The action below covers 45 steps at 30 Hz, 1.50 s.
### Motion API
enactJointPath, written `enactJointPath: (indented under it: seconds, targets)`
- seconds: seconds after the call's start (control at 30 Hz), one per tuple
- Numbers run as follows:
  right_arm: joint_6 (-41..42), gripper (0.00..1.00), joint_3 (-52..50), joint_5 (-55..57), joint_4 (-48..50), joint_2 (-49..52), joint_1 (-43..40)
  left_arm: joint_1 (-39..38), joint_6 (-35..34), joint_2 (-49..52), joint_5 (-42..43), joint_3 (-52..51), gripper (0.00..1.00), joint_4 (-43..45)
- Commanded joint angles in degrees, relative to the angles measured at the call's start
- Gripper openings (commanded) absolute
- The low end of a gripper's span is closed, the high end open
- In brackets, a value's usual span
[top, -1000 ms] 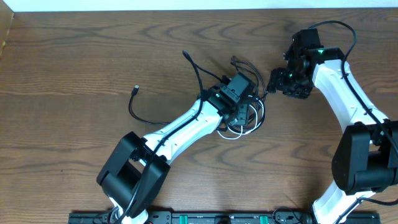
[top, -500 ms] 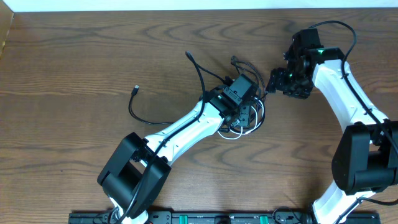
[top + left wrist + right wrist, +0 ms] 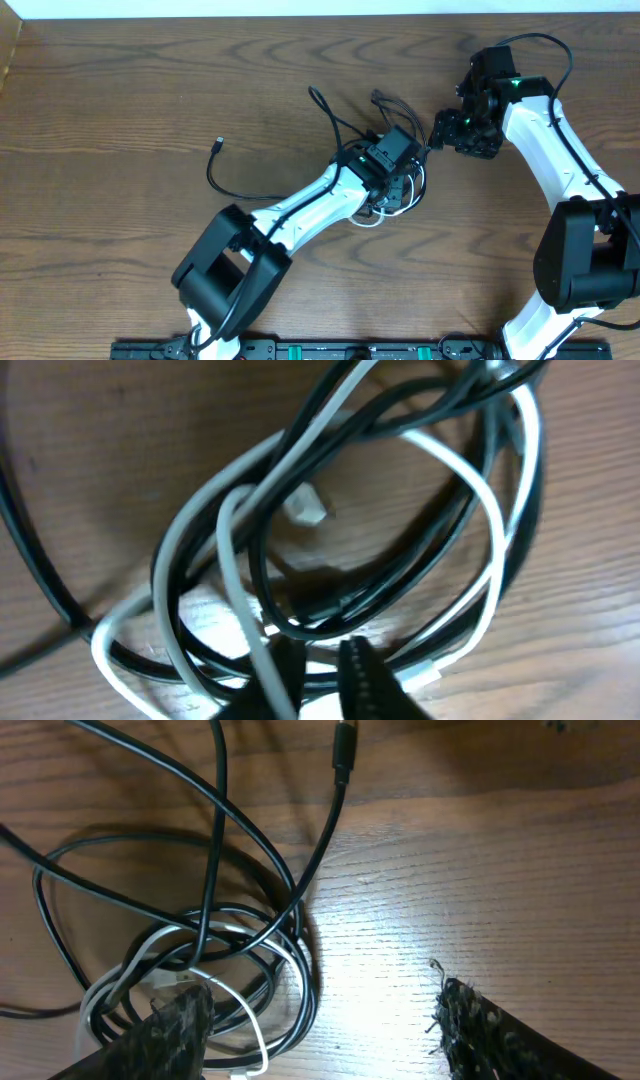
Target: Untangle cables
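Left hand (image 3: 318,678) has pinched shut on the cables (image 3: 495,550), shifting slightly right.

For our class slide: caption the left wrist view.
Tangled thin black and white cords on a brown wooden table.

Inventory by count:

- Robot arms: two, the left arm (image 3: 300,205) and the right arm (image 3: 548,135).
- Grippers: two, the left gripper (image 3: 320,660) and the right gripper (image 3: 318,1005), each with two fingers.
- White cable (image 3: 492,530): one.
- Black cables (image 3: 215,830): more than one. The exact number cannot be read inside the tangle.
- Loose black plug ends outside the tangle, overhead view: at least one, the plug end (image 3: 219,143) at the left.
- Table (image 3: 110,250): one.
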Motion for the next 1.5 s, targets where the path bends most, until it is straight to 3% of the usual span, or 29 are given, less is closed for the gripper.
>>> enactJointPath:
  seconds: [0.0, 0.23, 0.4, 0.53, 0.63, 0.9, 1.17, 1.47]
  targets:
    - [0.52, 0.69, 0.72, 0.24, -0.07, -0.98, -0.26, -0.04, 0.26, -0.83, -0.96, -0.33, 0.08, -0.17]
    - [0.33, 0.69, 0.72, 0.22, 0.00, -0.98, 0.11, 0.02, 8.61, -12.72, 0.52, -0.33, 0.07, -3.78]
    - [0.11, 0.69, 0.72, -0.59, 0.96, -0.98, 0.26, 1.81, 14.82, -25.40, 8.74, -0.33, 0.07, -8.33]
    - [-5.73, 0.69, 0.72, -9.60, 3.02, -0.98, 0.26, 4.74, 17.68, -30.97, 15.72, -0.33, 0.07, -9.16]
    - [-9.81, 0.69, 0.72, -16.87, 3.80, -0.98, 0.52, 7.37, 17.86, -32.59, 17.49, -0.33, 0.07, -9.90]
    - [-10.86, 0.68, 0.74, -19.23, 3.54, -1.01, 2.62, 14.71, 18.47, -32.57, 17.22, -0.33, 0.07, -10.21]
    - [-12.33, 0.68, 0.74, -26.62, 3.61, -1.01, 2.62, 15.23, 18.45, -32.46, 12.28, -0.33, 0.07, -8.72]
    - [-14.29, 0.69, 0.76, -31.47, 3.61, -1.01, 2.89, 15.41, 18.45, -32.46, 12.28, -0.33, 0.07, -5.25]
